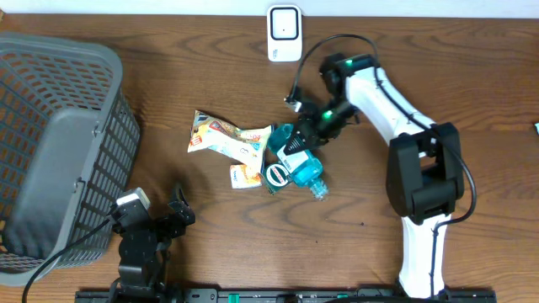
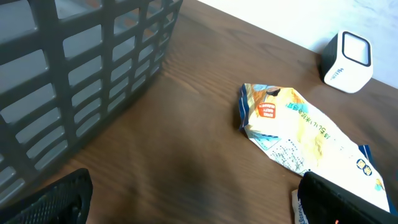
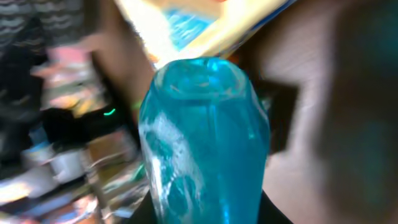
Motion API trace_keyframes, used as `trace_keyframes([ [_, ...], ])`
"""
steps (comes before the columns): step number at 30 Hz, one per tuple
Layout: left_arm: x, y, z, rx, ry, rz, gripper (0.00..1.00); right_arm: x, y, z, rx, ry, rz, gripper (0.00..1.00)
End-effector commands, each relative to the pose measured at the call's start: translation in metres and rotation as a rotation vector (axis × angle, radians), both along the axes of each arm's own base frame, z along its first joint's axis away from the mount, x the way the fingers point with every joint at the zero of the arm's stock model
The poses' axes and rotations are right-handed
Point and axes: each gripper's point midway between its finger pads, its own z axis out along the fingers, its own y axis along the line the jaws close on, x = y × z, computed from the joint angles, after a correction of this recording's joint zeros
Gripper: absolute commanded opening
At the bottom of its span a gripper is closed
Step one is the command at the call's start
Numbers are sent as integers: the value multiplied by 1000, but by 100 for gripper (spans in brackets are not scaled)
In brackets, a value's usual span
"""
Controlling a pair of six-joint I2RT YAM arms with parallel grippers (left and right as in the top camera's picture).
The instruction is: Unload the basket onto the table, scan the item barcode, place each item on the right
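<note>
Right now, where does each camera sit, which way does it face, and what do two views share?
Overhead: above the table, looking down; left arm, right arm, basket, scanner, snack bag, blue bottle.
Left wrist: low beside the basket, facing across to snack bag and scanner; fingers of the open left hand at bottom corners.
Right wrist: close on the blue bottle, blurred; robot parts unclear.
Overhead and left wrist share basket, snack bag, scanner.

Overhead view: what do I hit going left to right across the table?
basket → left gripper → packet → bottle
</note>
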Motion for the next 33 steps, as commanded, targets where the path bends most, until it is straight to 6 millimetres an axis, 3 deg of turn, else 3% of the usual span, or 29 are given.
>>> trace_keyframes([
  [1,0,2,-2,-5,1,13,98,-2,11,63,293,-116,41,1],
  [6,0,2,-2,-4,2,13,98,-29,0,80,336,-103,124,1],
  [13,0,2,-2,-4,2,13,98,-31,0,87,335,-122,129,1],
  [21,-1,2,-3,-4,5,13,98,-30,-10,70,241,-188,200,2],
  [25,-1,2,-4,-3,12,13,98,-3,-12,51,168,-326,217,1],
  [30,-4,2,-10,1,39,13,98,75,-21,14,-167,-512,23,1],
  [33,-8,3,-18,6,76,13,98,110,-24,13,-268,-649,-38,1],
])
